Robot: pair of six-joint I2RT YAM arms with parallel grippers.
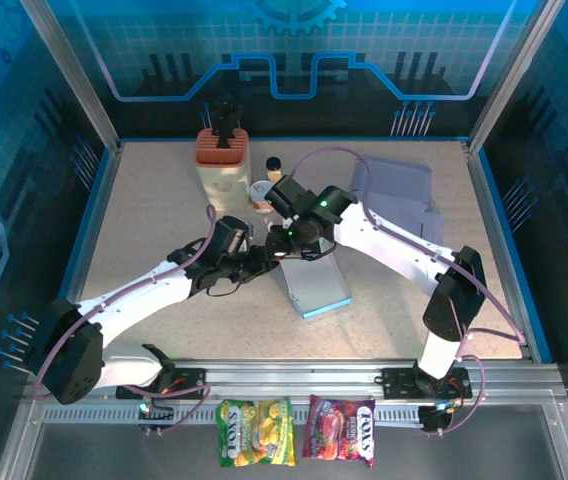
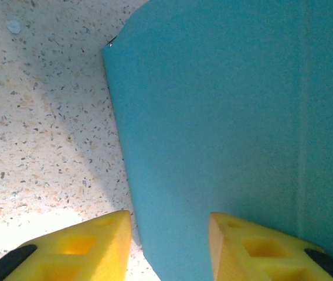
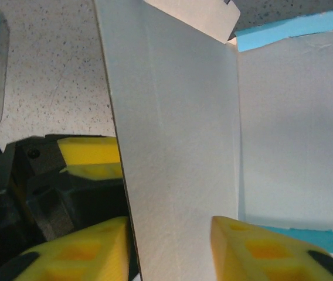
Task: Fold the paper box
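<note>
While the paper box (image 1: 316, 283) stands part-folded mid-tabletop (image 1: 164, 210), the left gripper (image 2: 169, 240) and right gripper (image 3: 171, 243) meet at the box's far left wall, each with 2 fingers (image 2: 84, 246) spread, straddling a panel unpinched.

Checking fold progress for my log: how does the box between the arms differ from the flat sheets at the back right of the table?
The box has panels standing up; the sheets lie flat. The box sits mid-table; the sheets lie towards the back right corner. The box shows a blue outside and a pale inside; the sheets look lilac-grey. Both rest on the table.
</note>
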